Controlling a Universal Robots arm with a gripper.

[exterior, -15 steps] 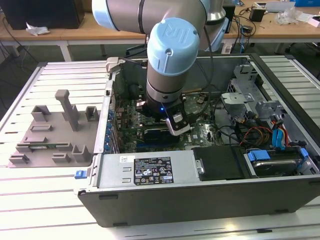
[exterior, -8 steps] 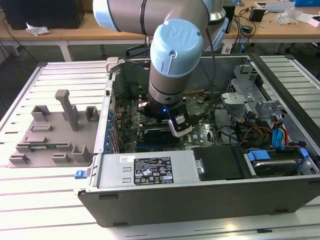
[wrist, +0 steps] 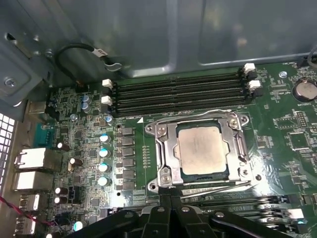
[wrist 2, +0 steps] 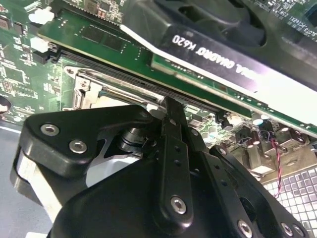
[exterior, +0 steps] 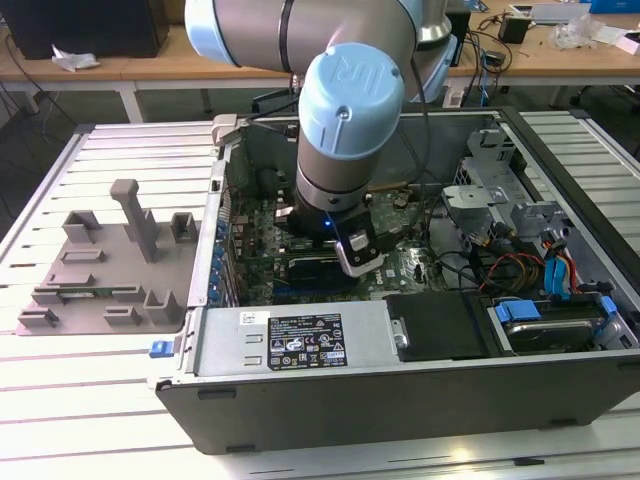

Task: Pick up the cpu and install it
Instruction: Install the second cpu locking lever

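Gripper (wrist: pixel 168 198): nearest the wrist cameras; fingers pressed together, holding nothing, tips at the socket frame's edge.
Computer case (exterior: pixel 400 400): open on the slatted table, arm reaching inside.
Motherboard (wrist: pixel 84 129): green, lining the case floor.
Socket frame (wrist: pixel 161 148): metal, surrounding the chip.
Cpu (wrist: pixel 202 149): seated flat inside the frame.

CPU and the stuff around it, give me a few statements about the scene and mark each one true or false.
1. The cpu lies inside the metal socket frame on the motherboard. True.
2. The tool grips the cpu. False: the cpu lies apart from it in the first wrist view.
3. The grey plastic tray sits inside the computer case. False: it sits outside, towards the exterior view's left.
4. The arm reaches down into the open case. True.
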